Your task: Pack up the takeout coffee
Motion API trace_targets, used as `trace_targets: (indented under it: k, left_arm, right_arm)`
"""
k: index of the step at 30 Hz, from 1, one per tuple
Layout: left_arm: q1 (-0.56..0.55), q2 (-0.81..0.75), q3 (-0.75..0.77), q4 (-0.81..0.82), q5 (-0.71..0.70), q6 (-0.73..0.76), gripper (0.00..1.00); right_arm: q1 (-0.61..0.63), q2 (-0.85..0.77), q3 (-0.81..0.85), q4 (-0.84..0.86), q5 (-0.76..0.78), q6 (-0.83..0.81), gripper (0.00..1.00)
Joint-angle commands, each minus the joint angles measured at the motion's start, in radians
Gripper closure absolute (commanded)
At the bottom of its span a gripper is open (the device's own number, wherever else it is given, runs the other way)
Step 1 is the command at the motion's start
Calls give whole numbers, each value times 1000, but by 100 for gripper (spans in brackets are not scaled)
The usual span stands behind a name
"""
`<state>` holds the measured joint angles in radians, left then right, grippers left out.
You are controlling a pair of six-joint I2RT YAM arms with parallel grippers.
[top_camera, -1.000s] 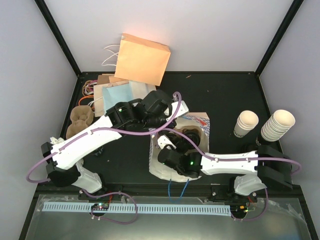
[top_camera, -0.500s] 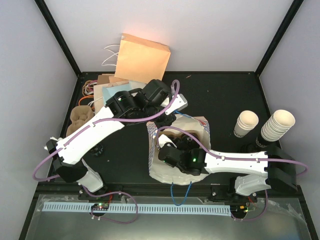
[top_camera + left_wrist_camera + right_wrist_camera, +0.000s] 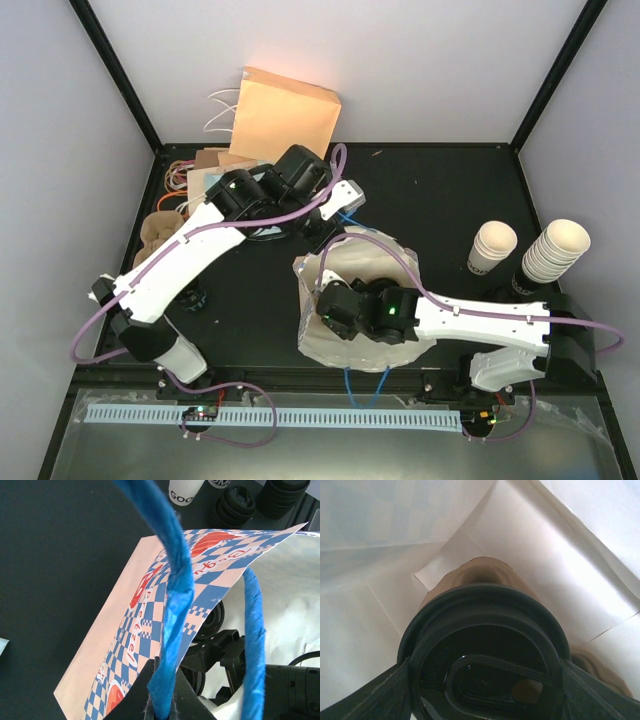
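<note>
Black-lidded takeout coffee | gripped between right jaws | inside bag

Red lettering reading "Pretzel" runs down the side of the blue-checked paper bag. Its other red words are unreadable. A white cup shows black letters "GOO".

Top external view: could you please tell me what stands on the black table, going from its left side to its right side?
Brown pulp cup carrier → open paper bag → shorter cup stack → taller cup stack.
</note>
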<state>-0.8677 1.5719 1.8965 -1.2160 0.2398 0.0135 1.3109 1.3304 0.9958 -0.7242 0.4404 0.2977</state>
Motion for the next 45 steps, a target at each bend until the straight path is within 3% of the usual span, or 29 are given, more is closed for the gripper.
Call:
trace_targets:
  k: [1, 10, 19, 30, 34, 45]
  left_arm:
    - [18, 28, 50, -15, 86, -3, 98]
    - [19, 73, 55, -1, 66, 89, 97]
    - [19, 88, 65, 68, -7, 142, 81]
    - [19, 37, 58, 174, -154, 159, 29]
    - [19, -33, -3, 248, -190, 165, 3]
    - [19, -211, -137, 332, -245, 124, 1]
  right_arm:
    - [-10, 38, 32, -94, -46, 20, 35]
    - [-79, 103, 61, -106, -146, -20, 35]
    - [-146, 168, 112, -134, -228, -67, 35]
    - [-222, 261, 193, -179, -300, -112, 35]
    - [-254, 280, 215, -184, -334, -123, 35]
    - [-344, 374, 279, -217, -387, -144, 35]
